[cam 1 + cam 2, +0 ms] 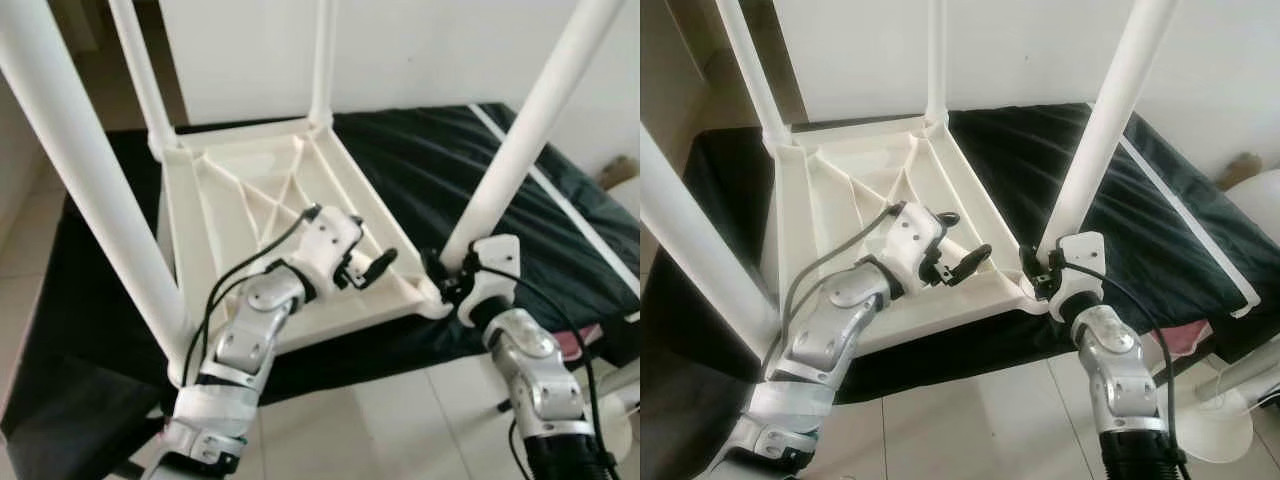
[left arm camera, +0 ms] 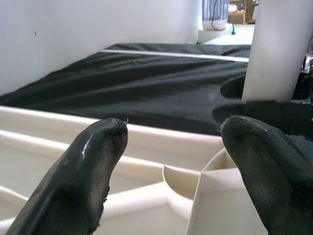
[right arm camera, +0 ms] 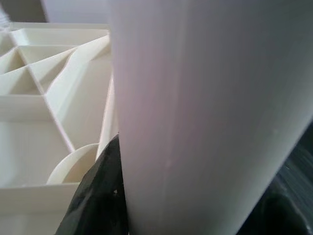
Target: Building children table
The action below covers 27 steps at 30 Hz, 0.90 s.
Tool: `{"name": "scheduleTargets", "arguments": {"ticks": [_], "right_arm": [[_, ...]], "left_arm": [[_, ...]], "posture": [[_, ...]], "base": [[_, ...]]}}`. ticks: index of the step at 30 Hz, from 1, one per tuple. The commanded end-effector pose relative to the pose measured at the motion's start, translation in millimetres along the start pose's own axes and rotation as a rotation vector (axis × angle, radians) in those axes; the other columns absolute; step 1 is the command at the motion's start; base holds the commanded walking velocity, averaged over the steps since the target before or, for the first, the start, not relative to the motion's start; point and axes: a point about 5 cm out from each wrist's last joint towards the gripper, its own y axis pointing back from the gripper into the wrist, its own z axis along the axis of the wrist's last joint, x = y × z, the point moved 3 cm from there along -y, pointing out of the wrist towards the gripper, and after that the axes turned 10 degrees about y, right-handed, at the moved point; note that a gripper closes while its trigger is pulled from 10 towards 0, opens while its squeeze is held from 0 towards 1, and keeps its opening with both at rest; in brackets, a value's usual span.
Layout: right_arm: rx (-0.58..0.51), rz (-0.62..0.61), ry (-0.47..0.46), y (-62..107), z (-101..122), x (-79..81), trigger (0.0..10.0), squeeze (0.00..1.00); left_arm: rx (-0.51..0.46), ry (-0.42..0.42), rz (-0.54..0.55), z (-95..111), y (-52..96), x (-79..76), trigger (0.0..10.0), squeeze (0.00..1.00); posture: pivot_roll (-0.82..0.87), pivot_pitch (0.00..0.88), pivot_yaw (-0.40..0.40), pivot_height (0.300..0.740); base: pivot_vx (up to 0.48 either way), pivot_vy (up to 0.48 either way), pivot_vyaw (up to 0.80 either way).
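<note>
The children's table top (image 1: 270, 215) lies upside down on a black cloth (image 1: 420, 160), ribbed underside up, so that the legs can be pushed down into its corner sockets. Four white legs stand up from it, one at each corner: one at 11 o'clock (image 1: 140, 75), one at 1 o'clock (image 1: 322, 60), one at 4 o'clock (image 1: 525, 130) and one at 8 o'clock (image 1: 85, 170), nearest the camera.

There are two arms and two pincers. The right pincer (image 1: 1040, 268) is at the foot of the 4 o'clock leg, right where it meets the corner socket. In the right wrist view that leg (image 3: 205, 112) stands between the black fingers (image 3: 100, 196), which press against it, so the pincer is clenched on the leg. I judge it holds low down to seat or steady the leg in its socket.

The left pincer (image 1: 375, 268) hovers over the underside of the table top, near the same 4 o'clock corner. Its two fingertips (image 2: 95, 161) stand well apart with nothing between them, so it is released. It looks placed to brace the top or to help at that corner, though I cannot tell which.

With all four legs upright, the build looks close to done, apart from checking that corner and turning the table over.
</note>
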Motion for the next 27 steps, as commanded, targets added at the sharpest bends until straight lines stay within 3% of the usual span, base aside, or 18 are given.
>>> {"name": "scheduleTargets", "arguments": {"ticks": [1,7,18,22,27], "right_arm": [[0.008,-0.003,0.014,0.3,-0.1,4.7,10.0,0.00],[0.058,-0.134,-0.060,1.9,-4.3,5.1,10.0,0.00],[0.190,-0.442,-0.155,14.0,-21.0,15.3,10.0,0.00],[0.194,-0.425,-0.155,13.1,-18.9,22.7,10.0,0.00],[0.200,-0.435,-0.151,14.3,-19.4,20.0,10.0,0.00]], "left_arm": [[0.010,0.018,0.033,-7.6,1.3,1.3,10.0,0.00],[0.010,0.035,-0.018,-11.1,4.9,-5.7,10.0,0.00],[0.047,-0.010,-0.062,-24.0,16.6,-10.6,10.0,0.00],[0.059,-0.014,-0.078,-27.9,23.0,-14.9,10.0,0.00],[0.061,-0.011,-0.077,-28.5,24.5,-15.4,10.0,0.00]], "posture": [[-0.06,0.038,-0.026,0.740],[-0.06,0.038,-0.026,0.740],[-0.05,0.034,-0.030,0.740],[-0.05,0.036,-0.026,0.740],[-0.04,0.041,-0.029,0.740]], "base": [[0.000,0.000,0.00],[0.000,0.000,0.00],[0.000,0.000,0.00],[0.000,0.000,0.00],[0.000,0.000,0.00]]}}
